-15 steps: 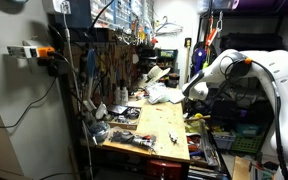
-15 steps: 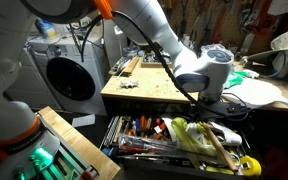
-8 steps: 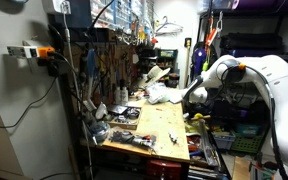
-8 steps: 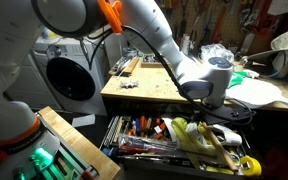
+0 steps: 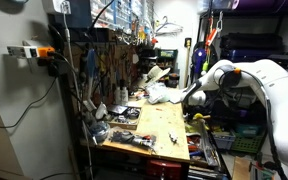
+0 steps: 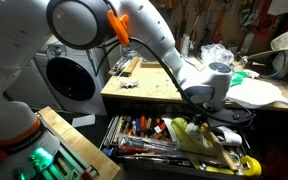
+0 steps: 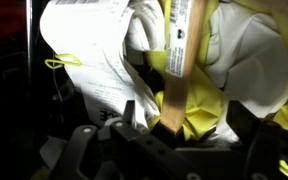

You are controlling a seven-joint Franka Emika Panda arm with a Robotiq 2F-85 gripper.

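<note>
The arm has dipped since a second ago. In an exterior view the wrist now sits lower over the open drawer, and the end effector is right down among the clutter at the drawer's far end, below the front edge of the tabletop.

Wrist view now: the wooden stick is dead ahead of the end effector. Its long axis runs almost straight up the picture, leaning a touch to the right at the top. Its near end comes down right between the jaws. The jaws stand apart, one dark finger off to the stick's left and the other off to its right, and I see no clamp on the wood yet.

The stick lies on a crumpled yellow cloth, with white fabric bunched to its right and printed white paper to its left. In the exterior view the same stick slants across the drawer's contents, from under the end effector away toward the yellow tape roll. So the stick's length points away from the end effector, not across it.
</note>
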